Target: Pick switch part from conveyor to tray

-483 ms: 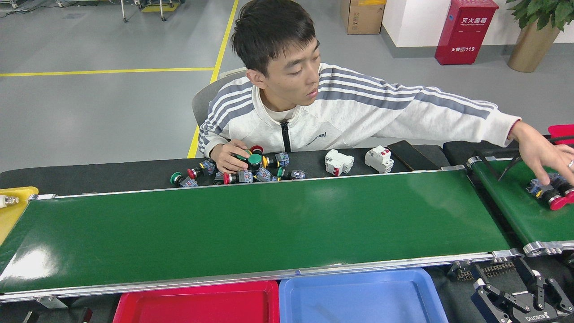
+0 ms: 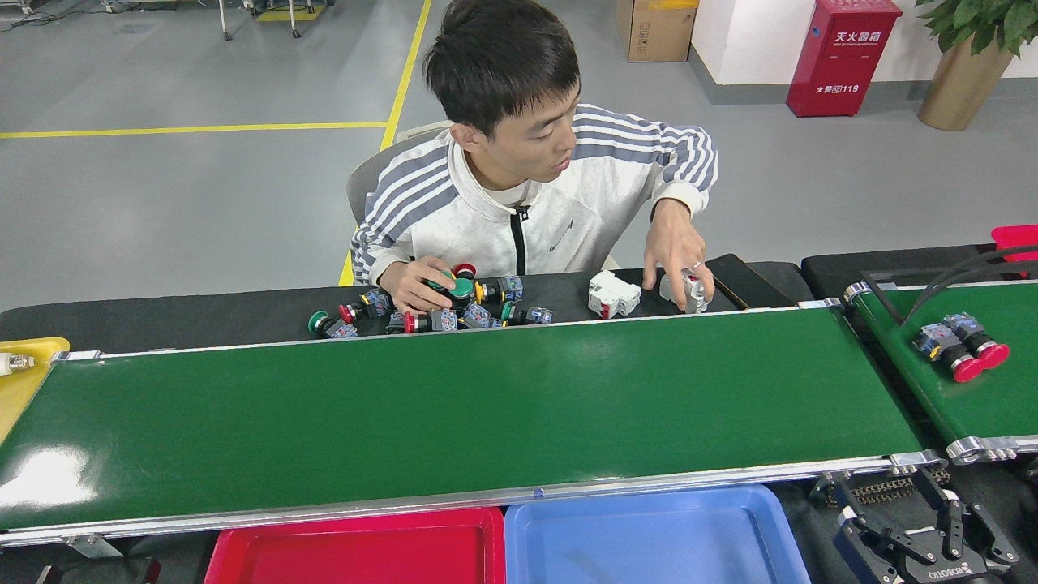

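Two hazards worth weighing. First, reaching too soon: nothing to pick on the conveyor (image 2: 454, 405), bare green from rail to rail, with the only belt-borne switch parts (image 2: 961, 350), a red-capped pair lying side by side, over on the narrower belt (image 2: 1001, 405) to the right. Closing on empty belt likely if started before a part crosses over. Second, the person across the table: one hand (image 2: 679, 247) resting on the right one of two white breakers just behind the far rail, the other hand (image 2: 409, 284) in the pile of spare switches (image 2: 495, 312), both near enough the belt edge for a clash with any far reach. Also round caps and small bodies, so probably prone to rolling or twisting under an off-centre pinch, and to missing a tray.

As for the pincer: right gripper (image 2: 908, 523) low at the bottom right corner, beside the near end of the narrower belt, touching no part and holding nothing visible. Seen dark and from behind, but spread open. Left gripper out of view but for its fingertips at the bottom left edge. Red tray (image 2: 357, 560) and blue tray (image 2: 649, 556) waiting below the near rail, no switch in either; unclear which one intended
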